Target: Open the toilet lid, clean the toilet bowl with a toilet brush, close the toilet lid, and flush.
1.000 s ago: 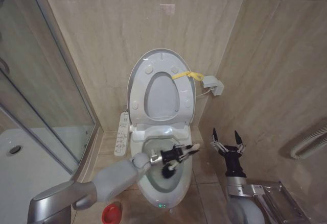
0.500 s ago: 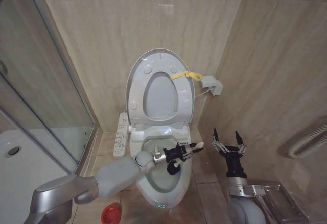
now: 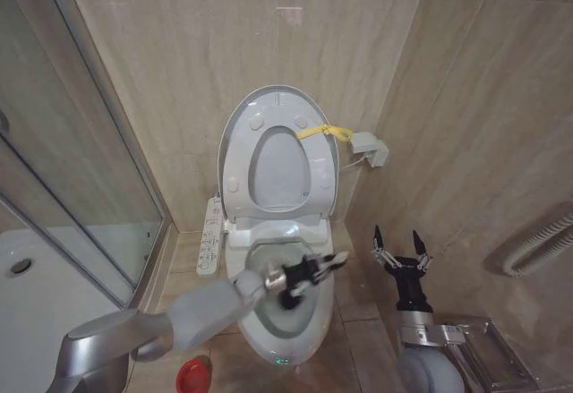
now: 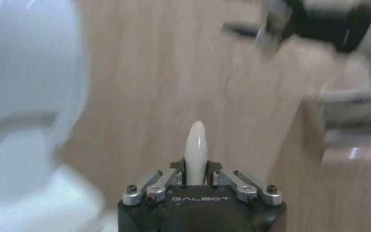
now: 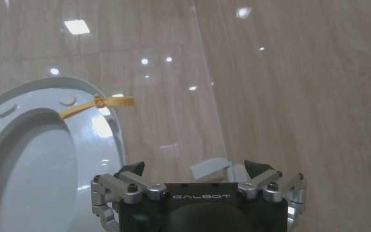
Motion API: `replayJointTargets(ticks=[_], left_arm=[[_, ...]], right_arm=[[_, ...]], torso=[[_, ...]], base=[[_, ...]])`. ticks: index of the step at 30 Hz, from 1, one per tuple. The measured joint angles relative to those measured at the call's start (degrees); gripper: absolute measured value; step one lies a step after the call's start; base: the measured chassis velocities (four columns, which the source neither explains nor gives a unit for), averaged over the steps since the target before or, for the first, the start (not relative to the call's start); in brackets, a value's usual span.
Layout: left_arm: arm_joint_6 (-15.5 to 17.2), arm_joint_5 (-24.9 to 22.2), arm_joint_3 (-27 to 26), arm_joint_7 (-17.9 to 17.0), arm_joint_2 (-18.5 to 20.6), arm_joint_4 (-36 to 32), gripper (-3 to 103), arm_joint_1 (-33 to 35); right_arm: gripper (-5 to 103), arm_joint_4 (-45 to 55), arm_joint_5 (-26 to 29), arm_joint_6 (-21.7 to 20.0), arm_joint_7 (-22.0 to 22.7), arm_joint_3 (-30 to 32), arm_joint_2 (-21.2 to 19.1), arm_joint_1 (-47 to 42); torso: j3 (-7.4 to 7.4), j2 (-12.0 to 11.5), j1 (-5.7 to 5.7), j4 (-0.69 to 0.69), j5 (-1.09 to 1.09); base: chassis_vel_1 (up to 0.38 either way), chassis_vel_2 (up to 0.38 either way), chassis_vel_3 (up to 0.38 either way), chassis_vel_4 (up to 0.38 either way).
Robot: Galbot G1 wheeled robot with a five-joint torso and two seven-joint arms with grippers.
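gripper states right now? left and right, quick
Left gripper: shut on the toilet brush, over the toilet bowl.
Right gripper: open, empty, held upright beside the toilet.

The head camera looks down from above at the raised lid (image 3: pixel 277 156) and both arms. The right wrist camera faces the wall close up, sharing that lid. The left wrist camera looks closely along its claw (image 4: pixel 197 180) toward the right-hand wall.
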Motion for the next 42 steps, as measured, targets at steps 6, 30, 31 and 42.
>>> replayJointTargets(ticks=[6, 30, 31, 42], left_arm=[[0.4, -0.6, -2.1, -1.0, -1.1, -4.1, 20, -0.9], [-0.7, 1.3, -2.1, -2.9, -3.0, -1.7, 21, -1.7], [-0.6, 0.9, -2.4, -3.0, -3.7, -2.3, 21, -2.4], [-2.1, 4.0, -3.3, -1.2, -5.2, 5.6, 21, -3.2]], right_arm=[[100, -0.1, 0.0, 0.0, -0.1, 0.4, -0.1, 0.0], [100, 0.7, 1.2, 0.5, -0.3, 1.4, -2.1, -1.0], [100, 0.7, 1.3, 0.5, -0.3, 1.5, -2.1, -1.0], [100, 0.9, 1.3, 0.3, -0.4, 1.3, -2.1, -1.0]], torso=[[-0.01, 0.0, 0.0, -0.11, -0.03], [0.01, 0.0, 0.01, -0.05, 0.01], [-0.01, 0.0, -0.01, -0.11, 0.0], [0.01, 0.0, 0.0, -0.02, 0.01]], base=[[0.018, 0.006, 0.005, 0.004], [0.0, 0.0, 0.0, 0.0], [0.0, 0.0, 0.0, 0.0], [0.0, 0.0, 0.0, 0.0]])
